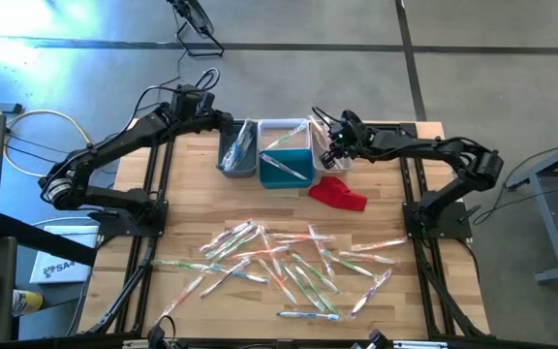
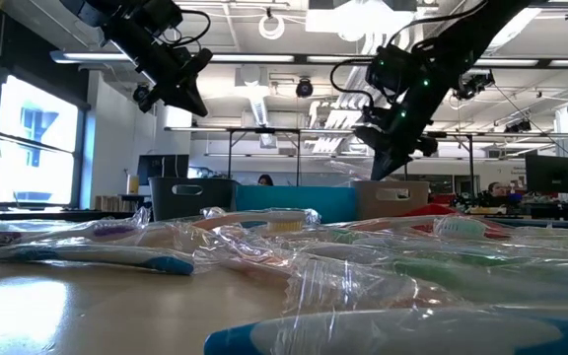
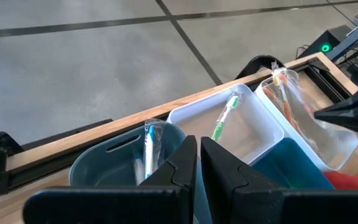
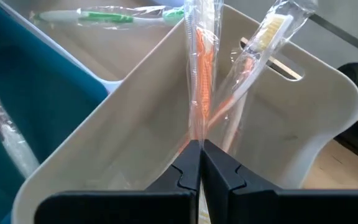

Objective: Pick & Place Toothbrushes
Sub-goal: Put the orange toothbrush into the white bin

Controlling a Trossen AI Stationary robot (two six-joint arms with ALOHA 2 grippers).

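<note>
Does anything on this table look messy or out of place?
Yes: dozens of clear-wrapped toothbrushes lie scattered and crisscrossed over the wooden table, not lined up, and a crumpled red cloth sits beside the small bins.

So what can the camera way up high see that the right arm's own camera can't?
Only the high view shows the pile of wrapped toothbrushes on the wooden table, the red cloth, the grey bin and the left gripper.

Only the right wrist view shows the right gripper close up, jaws shut on an orange toothbrush over the pale bin.

Both show the teal bin and white bin.
</note>
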